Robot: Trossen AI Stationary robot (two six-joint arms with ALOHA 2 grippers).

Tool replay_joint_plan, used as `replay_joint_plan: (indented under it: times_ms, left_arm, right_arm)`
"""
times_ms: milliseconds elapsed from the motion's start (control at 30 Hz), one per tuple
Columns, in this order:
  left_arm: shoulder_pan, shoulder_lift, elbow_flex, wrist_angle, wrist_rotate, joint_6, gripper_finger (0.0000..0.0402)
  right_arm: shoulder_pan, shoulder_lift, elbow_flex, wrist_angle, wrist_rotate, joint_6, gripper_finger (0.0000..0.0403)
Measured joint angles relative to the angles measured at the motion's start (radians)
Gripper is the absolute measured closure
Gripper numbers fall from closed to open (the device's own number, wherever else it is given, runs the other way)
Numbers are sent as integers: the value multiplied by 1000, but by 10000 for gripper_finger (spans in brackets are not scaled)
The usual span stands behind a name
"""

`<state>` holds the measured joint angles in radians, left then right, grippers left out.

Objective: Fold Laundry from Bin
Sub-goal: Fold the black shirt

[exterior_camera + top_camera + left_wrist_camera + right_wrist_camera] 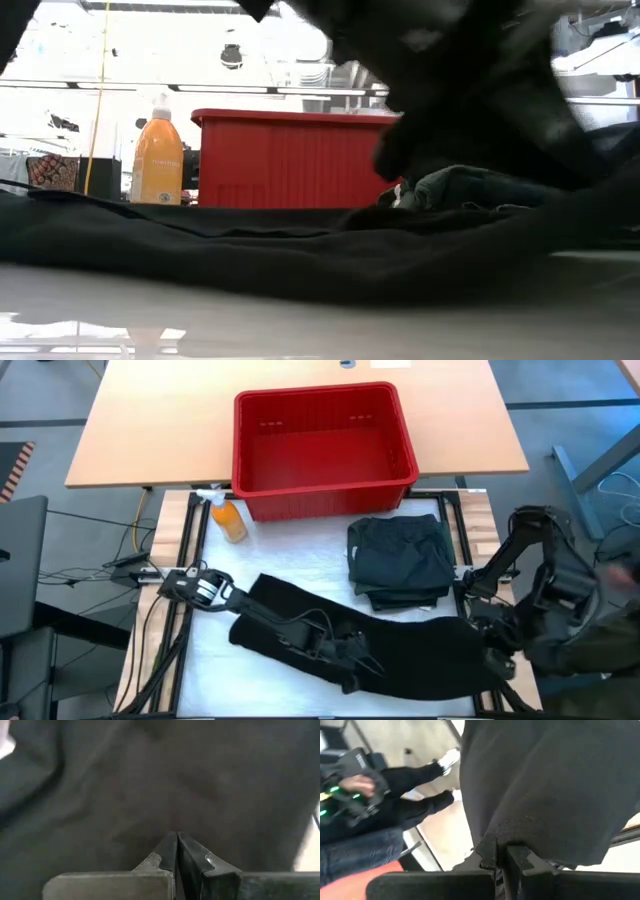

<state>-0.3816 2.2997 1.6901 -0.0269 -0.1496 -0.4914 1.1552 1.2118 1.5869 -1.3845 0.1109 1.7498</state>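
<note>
A long black cloth (380, 635) lies stretched across the near part of the table (200, 675), running from the left arm's side to the right edge. The left gripper (352, 660) sits low over the middle of this cloth; in the left wrist view its fingers (170, 852) are pressed tight together with the tips against the dark fabric, though whether any fold is pinched between them cannot be told. The right gripper (501, 852) is at the table's near right corner, and in the right wrist view its fingers are closed on the cloth's edge, the fabric hanging in a broad sheet from the tips. A folded stack of dark garments (402, 560) (charcoal with a greenish tone) rests on the table just in front of the red bin (325, 485), apart from the long cloth. The bin stands at the far middle of the work surface, and its inside appears bare red. An orange spray bottle (228, 518) stands just beside the bin's left near corner. In the low view the bottle (158, 160) and the bin (290, 160) show behind the cloth's dark ridge. A person's hand (351, 782) and dark trouser legs appear beyond the table in the right wrist view.
</note>
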Motion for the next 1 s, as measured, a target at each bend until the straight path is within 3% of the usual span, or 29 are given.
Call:
replay_joint_plan:
  times_ms: [267, 500, 667, 800, 1000]
  left_arm:
    - [10, 152, 173, -8, 159, -63, 401]
    - [8, 266, 382, 59, 273, 5, 402]
    - [13, 327, 521, 20, 349, 58, 401]
    - [34, 307, 570, -196, 402, 119, 401]
    - [49, 142, 641, -782, 229, 360, 401]
  right_arm:
    - [6, 1, 117, 25, 147, -146, 376]
    - [-55, 5, 176, 86, 159, -317, 376]
    - [-124, 4, 196, 154, 160, -458, 377]
    - [-178, 17, 196, 186, 150, -543, 376]
    - [-240, 77, 196, 186, 93, -607, 376]
